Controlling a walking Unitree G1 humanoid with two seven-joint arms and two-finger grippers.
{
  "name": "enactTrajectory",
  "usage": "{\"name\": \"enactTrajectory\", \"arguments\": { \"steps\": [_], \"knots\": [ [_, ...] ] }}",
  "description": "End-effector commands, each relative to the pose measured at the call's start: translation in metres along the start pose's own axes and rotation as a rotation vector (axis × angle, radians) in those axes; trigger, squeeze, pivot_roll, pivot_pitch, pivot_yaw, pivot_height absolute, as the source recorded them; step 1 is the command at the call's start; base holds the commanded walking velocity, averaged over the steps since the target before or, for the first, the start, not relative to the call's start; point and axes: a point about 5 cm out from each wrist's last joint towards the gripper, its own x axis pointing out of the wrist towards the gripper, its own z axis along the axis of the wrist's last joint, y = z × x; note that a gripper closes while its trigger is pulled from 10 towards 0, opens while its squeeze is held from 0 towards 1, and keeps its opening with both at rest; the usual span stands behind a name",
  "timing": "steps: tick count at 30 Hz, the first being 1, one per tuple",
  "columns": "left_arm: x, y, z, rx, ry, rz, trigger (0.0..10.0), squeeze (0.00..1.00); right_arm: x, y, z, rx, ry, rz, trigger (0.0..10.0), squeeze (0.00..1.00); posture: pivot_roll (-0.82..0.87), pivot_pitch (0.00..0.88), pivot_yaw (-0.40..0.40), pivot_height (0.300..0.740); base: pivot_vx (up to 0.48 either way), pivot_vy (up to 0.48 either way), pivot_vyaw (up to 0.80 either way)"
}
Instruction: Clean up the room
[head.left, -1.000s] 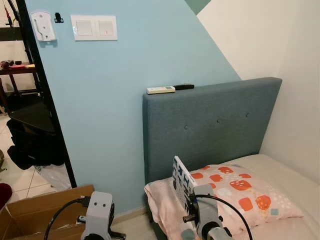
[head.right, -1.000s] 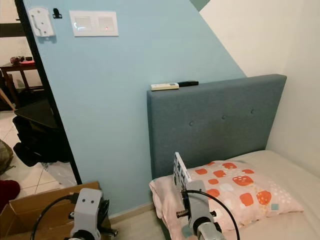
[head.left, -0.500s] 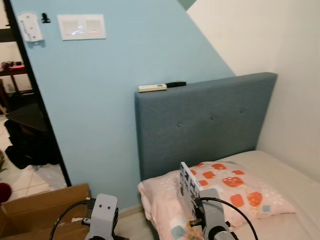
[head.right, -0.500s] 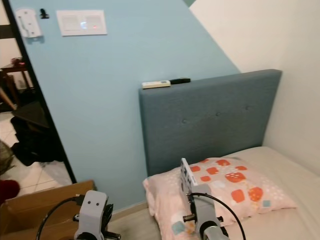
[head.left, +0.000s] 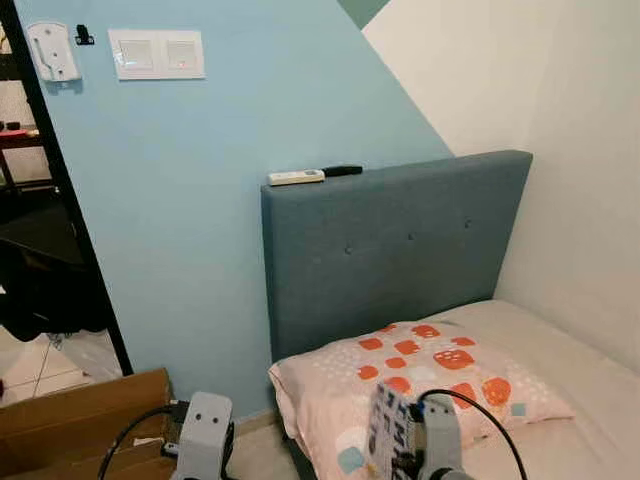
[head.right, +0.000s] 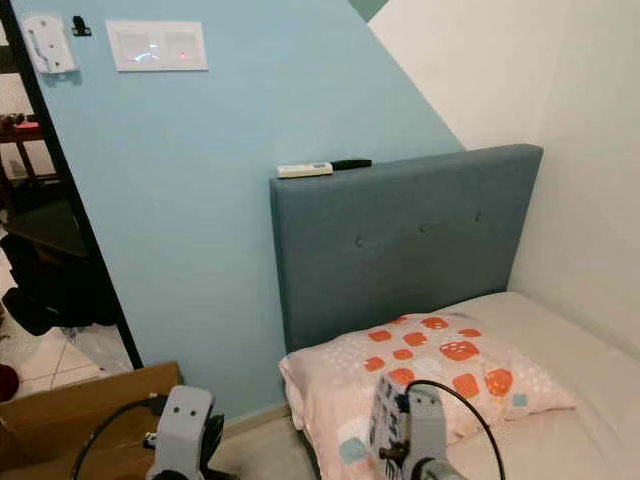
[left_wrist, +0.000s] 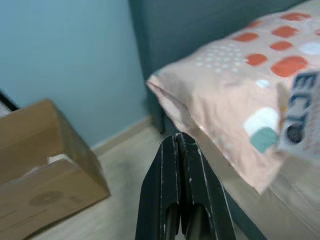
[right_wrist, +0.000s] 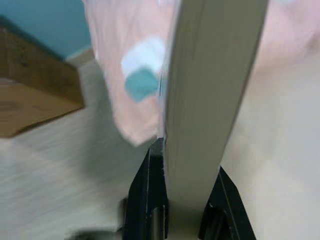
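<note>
Right gripper (right_wrist: 182, 200): fingers clamped on a flat white book (right_wrist: 210, 90) with blue print, held upright over the near corner of the pillow.
Left gripper (left_wrist: 181, 190): fingers pressed together, holding nothing, above pale wood floor (left_wrist: 115, 200).
Cardboard box (head.left: 80, 420): open, on the floor at the robot's left.
Pillow (head.left: 420, 365): pink with orange spots, lying at the head of the bed (head.left: 590, 380).
Headboard (head.left: 395, 245): blue-grey, padded, against the blue wall.
White remote (head.left: 296, 177) and black remote (head.left: 342, 170): side by side on top of the headboard.
Light switch panel (head.left: 155, 54): high on the wall.
</note>
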Motion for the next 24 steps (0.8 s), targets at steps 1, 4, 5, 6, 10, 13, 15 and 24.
{"name": "enactTrajectory", "arguments": {
  "steps": [1, 4, 5, 6, 10, 13, 15, 24],
  "knots": [
    [-0.003, -0.003, -0.007, -0.011, 0.044, -0.046, 10.0, 0.00, -0.003, 0.003, 0.008, 0.065, 0.017, 0.104, 10.0, 0.00, -0.06, 0.086, -0.007, 0.740, 0.000, 0.000, 0.00],
    [-0.004, -0.004, -0.008, -0.002, 0.049, -0.066, 10.0, 0.00, -0.012, 0.003, 0.015, -0.006, 0.051, 0.216, 10.0, 0.00, -0.07, 0.088, -0.007, 0.740, 0.000, 0.000, 0.00],
    [-0.004, -0.004, -0.008, -0.004, 0.049, -0.064, 10.0, 0.00, -0.015, 0.003, 0.016, -0.046, 0.064, 0.252, 10.0, 0.00, -0.07, 0.089, -0.007, 0.740, 0.000, 0.000, 0.00],
    [-0.004, -0.004, -0.008, -0.007, 0.049, -0.062, 10.0, 0.00, -0.018, 0.004, 0.016, -0.077, 0.073, 0.284, 10.0, 0.00, -0.07, 0.089, -0.008, 0.740, 0.000, 0.000, 0.00],
    [-0.003, -0.004, -0.008, -0.003, 0.054, -0.077, 10.0, 0.00, -0.029, 0.003, 0.016, -0.267, 0.103, 0.391, 10.0, 0.00, -0.07, 0.087, -0.011, 0.740, 0.000, 0.000, 0.00],
    [-0.002, -0.006, -0.009, -0.001, 0.060, -0.122, 10.0, 0.00, -0.044, -0.003, 0.020, -0.485, 0.132, 0.516, 10.0, 0.00, -0.07, 0.085, -0.013, 0.740, 0.000, 0.000, 0.00],
    [-0.002, -0.006, -0.009, 0.000, 0.062, -0.131, 10.0, 0.00, -0.047, -0.004, 0.021, -0.514, 0.136, 0.539, 10.0, 0.00, -0.07, 0.085, -0.013, 0.740, 0.000, 0.000, 0.00],
    [0.000, 0.000, -0.004, 0.010, 0.037, -0.135, 10.0, 0.00, -0.070, -0.012, 0.039, -0.721, 0.138, 0.680, 10.0, 0.00, -0.07, 0.077, -0.011, 0.740, 0.000, 0.000, 0.00]
  ]
}}
